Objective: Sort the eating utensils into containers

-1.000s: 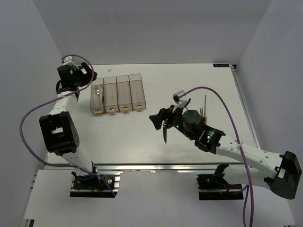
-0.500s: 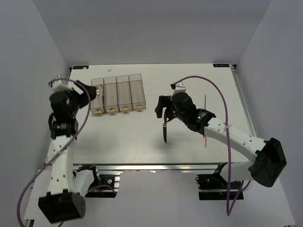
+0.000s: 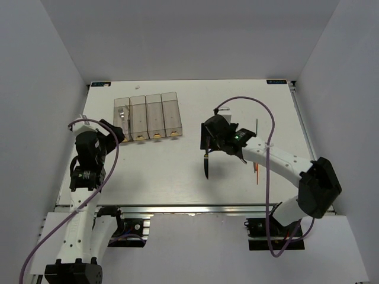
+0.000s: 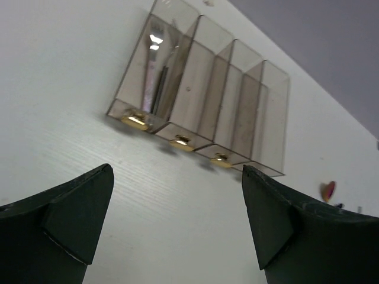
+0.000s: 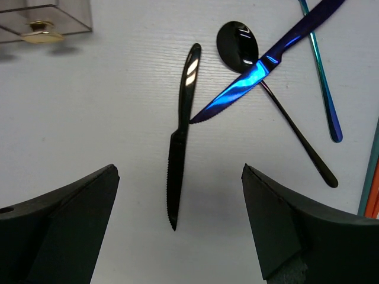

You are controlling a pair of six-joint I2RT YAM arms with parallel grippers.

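The four joined clear bins (image 3: 147,116) stand at the back left; in the left wrist view (image 4: 201,100) the leftmost one holds a silver fork (image 4: 157,83). My left gripper (image 3: 115,131) is open and empty just near-left of the bins (image 4: 176,171). My right gripper (image 3: 205,137) is open and empty above the black knife (image 3: 206,165), which lies between its open jaws (image 5: 177,168). The blue knife (image 5: 260,65) crosses the dark spoon (image 5: 237,38) beside the black knife (image 5: 180,139). An orange chopstick (image 3: 257,173) lies further right. A pink-red spoon bowl (image 4: 327,190) shows far off.
A blue-green chopstick (image 5: 323,77) and an orange one (image 5: 373,195) lie at the right of the pile. One bin's corner with its gold tab (image 5: 40,32) shows in the right wrist view. Grey walls enclose the white table (image 3: 154,171) on three sides.
My left arm has drawn back from the bins toward the near left edge. My right gripper has moved down and slightly right, now over the black knife's handle end. The utensils have not moved.
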